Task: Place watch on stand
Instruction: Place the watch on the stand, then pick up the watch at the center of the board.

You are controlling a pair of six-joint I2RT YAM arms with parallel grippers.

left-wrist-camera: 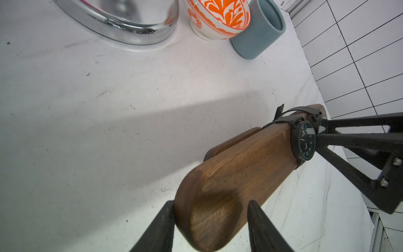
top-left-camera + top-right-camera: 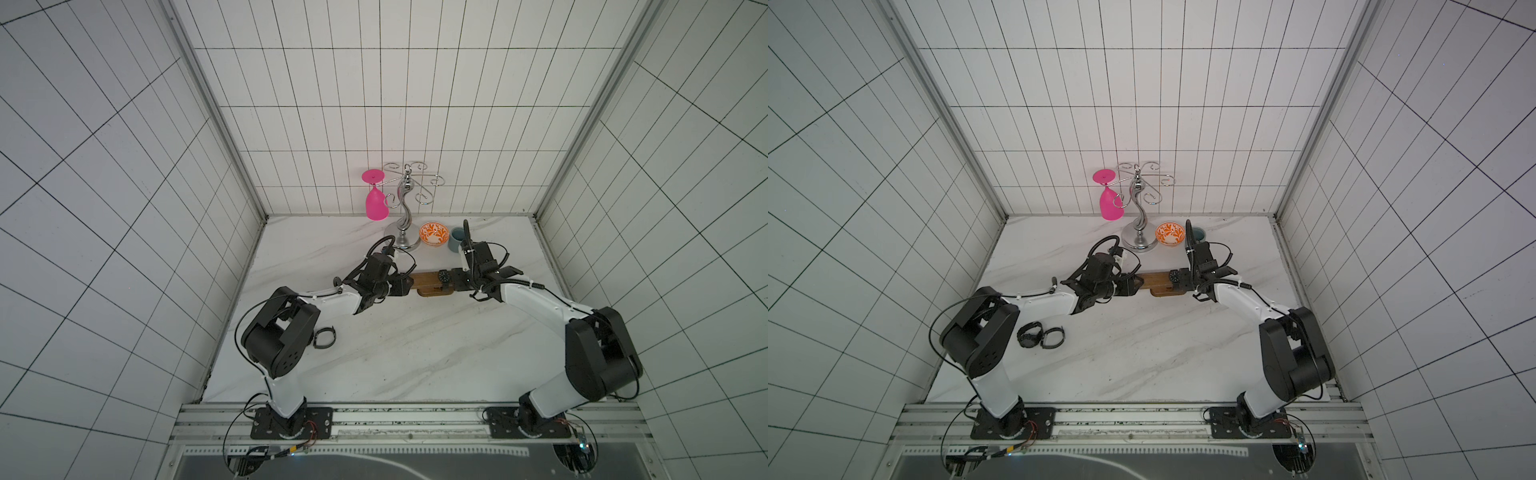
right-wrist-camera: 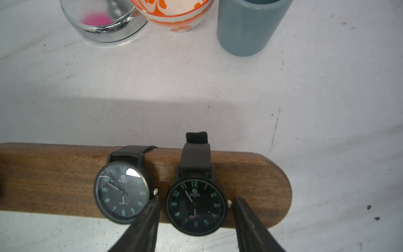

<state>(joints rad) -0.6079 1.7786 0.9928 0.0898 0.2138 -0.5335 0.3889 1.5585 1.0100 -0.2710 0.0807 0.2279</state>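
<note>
The stand (image 2: pixel 426 280) (image 2: pixel 1154 280), a brown wooden bar on a lighter base, lies mid-table between both arms. My left gripper (image 1: pixel 210 202) (image 2: pixel 405 284) is open around the bar's rounded left end (image 1: pixel 218 209), one finger on each side. Two black watches hang on the bar's right part. One watch (image 3: pixel 123 193) sits further in. The outer watch (image 3: pixel 196 206) lies between the fingers of my right gripper (image 3: pixel 197 199) (image 2: pixel 455 278), which stands open with narrow gaps on both sides of the case. In the left wrist view a watch (image 1: pixel 304 141) shows edge-on.
Two more black watches (image 2: pixel 1030 334) (image 2: pixel 1052 336) lie on the table by the left arm's elbow. At the back stand a chrome glass rack (image 2: pixel 405 232) with a pink glass (image 2: pixel 376 205), an orange-patterned bowl (image 2: pixel 433 234) and a blue-grey cup (image 2: pixel 457 239).
</note>
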